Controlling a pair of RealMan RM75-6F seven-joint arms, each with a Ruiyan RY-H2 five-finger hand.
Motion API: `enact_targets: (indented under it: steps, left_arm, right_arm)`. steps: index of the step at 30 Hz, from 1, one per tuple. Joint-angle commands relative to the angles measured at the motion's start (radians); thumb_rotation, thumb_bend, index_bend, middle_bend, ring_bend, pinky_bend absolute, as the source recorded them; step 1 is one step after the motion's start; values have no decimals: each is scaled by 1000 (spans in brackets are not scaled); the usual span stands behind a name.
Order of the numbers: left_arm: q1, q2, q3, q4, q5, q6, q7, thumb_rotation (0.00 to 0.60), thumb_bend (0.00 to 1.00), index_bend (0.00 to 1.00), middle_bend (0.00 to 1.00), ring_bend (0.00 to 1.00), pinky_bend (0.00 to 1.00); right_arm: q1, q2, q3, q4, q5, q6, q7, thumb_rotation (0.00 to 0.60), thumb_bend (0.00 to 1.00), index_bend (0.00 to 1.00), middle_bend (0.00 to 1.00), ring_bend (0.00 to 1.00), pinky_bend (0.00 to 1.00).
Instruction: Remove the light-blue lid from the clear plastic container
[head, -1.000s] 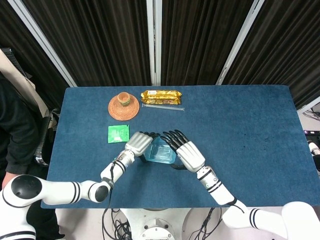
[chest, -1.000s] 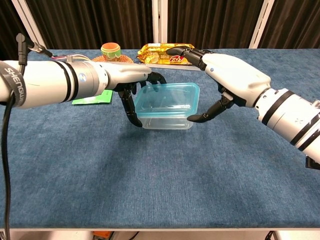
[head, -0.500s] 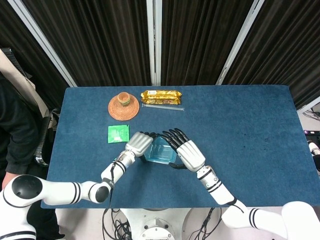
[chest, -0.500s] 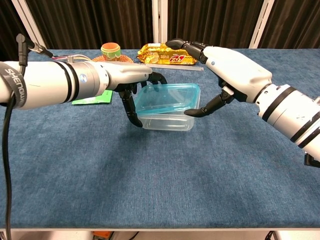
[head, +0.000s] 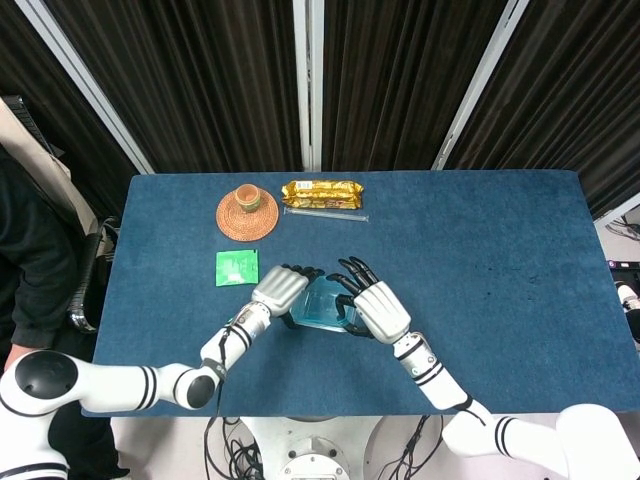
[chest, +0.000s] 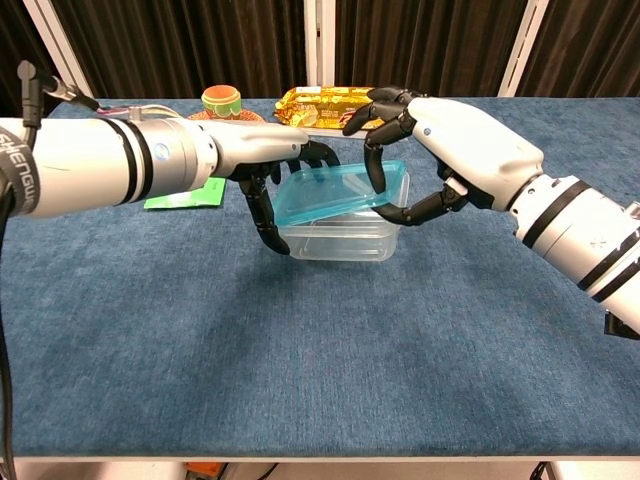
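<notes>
The clear plastic container (chest: 340, 241) stands on the blue table, near the front middle. Its light-blue lid (chest: 333, 191) is tilted, with the right edge lifted off the rim and the left edge still low. My right hand (chest: 447, 146) pinches the lid's right edge between thumb and curled fingers. At the container's left end, my left hand (chest: 268, 178) grips the wall, fingers hooked over the far side and thumb down the near side. From the head view the lid (head: 320, 302) shows between the left hand (head: 278, 290) and the right hand (head: 378, 309).
At the back left a small cup stands on a woven coaster (head: 247, 214). A gold snack packet (head: 321, 192) lies beside it, with a clear stick (head: 325, 213) in front. A green packet (head: 237, 267) lies left of my left hand. A person (head: 30, 230) sits beyond the table's left edge.
My right hand has curled its fingers over the lid's right edge and lifted that side, so the lid now tilts up. The left hand and the container have stayed in place.
</notes>
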Motion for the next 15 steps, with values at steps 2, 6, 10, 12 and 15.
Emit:
enact_targets:
  steps: [2, 6, 10, 12, 15]
  left_arm:
    - [11, 7, -2, -9, 18, 3, -17, 600, 0, 127, 99, 57, 133]
    - [25, 18, -5, -23, 38, 10, -37, 600, 0, 109, 52, 0, 82]
    - [42, 31, -4, -40, 61, 21, -57, 600, 0, 95, 24, 0, 57]
    - [52, 38, -3, -49, 70, 25, -68, 600, 0, 88, 10, 0, 45]
    - [63, 47, -1, -56, 81, 28, -79, 600, 0, 78, 0, 0, 26]
  right_arm:
    - [-1, -1, -2, 5, 1, 1, 0, 600, 479, 732, 234, 0, 0]
    - [-1, -4, -5, 13, -3, 5, 1, 600, 530, 771, 246, 0, 0]
    - [1, -9, -1, 28, -7, 16, 14, 600, 566, 791, 255, 0, 0]
    - [2, -14, 3, 36, -11, 27, 25, 600, 584, 792, 259, 0, 0]
    - [2, -22, 9, 47, -13, 42, 35, 600, 598, 793, 262, 0, 0]
